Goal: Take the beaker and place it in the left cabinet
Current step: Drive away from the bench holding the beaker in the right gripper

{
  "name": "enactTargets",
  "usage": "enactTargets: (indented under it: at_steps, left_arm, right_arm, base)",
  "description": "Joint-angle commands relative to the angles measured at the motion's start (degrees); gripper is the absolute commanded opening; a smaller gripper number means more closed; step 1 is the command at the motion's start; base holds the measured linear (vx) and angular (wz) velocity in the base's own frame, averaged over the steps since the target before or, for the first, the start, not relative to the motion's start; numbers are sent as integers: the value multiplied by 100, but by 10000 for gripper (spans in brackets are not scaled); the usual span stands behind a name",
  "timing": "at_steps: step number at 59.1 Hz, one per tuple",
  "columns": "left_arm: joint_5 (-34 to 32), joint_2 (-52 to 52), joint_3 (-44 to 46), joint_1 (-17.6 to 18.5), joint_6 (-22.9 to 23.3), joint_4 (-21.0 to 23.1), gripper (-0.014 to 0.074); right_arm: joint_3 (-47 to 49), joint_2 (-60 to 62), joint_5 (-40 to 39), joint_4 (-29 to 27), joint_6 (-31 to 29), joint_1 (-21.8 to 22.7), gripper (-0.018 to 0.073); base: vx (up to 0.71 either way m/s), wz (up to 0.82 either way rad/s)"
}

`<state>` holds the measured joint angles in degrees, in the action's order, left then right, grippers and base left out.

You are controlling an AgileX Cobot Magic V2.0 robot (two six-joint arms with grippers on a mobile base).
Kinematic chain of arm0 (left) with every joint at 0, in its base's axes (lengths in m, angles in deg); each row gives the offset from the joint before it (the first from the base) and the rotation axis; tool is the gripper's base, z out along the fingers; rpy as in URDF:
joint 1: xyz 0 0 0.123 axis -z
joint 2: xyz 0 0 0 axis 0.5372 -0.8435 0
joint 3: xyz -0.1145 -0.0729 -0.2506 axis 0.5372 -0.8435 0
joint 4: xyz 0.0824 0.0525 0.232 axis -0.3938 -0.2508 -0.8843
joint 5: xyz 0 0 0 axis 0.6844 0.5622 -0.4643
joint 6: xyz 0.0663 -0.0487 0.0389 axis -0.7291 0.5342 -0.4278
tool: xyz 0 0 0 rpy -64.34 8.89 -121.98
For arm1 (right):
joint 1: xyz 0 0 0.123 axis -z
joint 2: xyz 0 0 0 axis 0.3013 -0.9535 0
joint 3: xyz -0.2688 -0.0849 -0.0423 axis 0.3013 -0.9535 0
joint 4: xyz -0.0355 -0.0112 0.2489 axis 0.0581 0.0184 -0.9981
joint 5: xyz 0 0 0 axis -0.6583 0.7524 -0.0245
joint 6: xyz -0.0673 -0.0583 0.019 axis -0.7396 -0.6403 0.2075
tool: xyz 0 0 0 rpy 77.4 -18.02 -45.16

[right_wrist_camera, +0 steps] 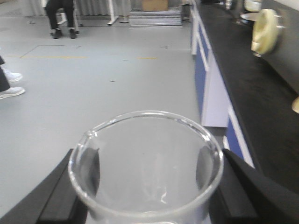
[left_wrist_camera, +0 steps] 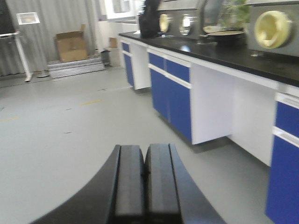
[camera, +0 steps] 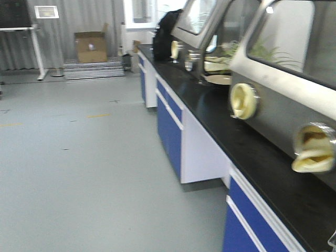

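Right gripper [right_wrist_camera: 148, 189] clamps beaker [right_wrist_camera: 145, 163], spout [right_wrist_camera: 88, 135] at 10 o'clock; left gripper [left_wrist_camera: 146, 173] closed, empty; counter [right_wrist_camera: 252, 84] at 2 o'clock.

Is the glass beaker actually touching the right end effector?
Touching. The right wrist view shows the beaker between the right end effector fingers, which press against the glass on both sides.

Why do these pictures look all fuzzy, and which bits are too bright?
Front view: soft all over, the far window washed out white. Left wrist view: blurry too, with shine on the black countertop. Right wrist view: the beaker is close and hazy, with pale glare on the floor behind.
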<state>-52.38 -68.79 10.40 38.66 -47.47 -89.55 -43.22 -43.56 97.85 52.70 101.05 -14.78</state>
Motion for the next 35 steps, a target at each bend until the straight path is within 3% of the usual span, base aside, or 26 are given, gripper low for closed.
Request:
enactTargets:
  at_steps: [1,35]
  left_arm:
    - [-507,111,-84,35,17,16,-8]
    - [-507,111,-84,35,17,16,-8]
  right_arm:
    - [176,-20,-418,122,-28,22,-4]
    - [176,-20,-418,122,-34,22,-4]
  base:
    - [29,49]
    - [39,33]
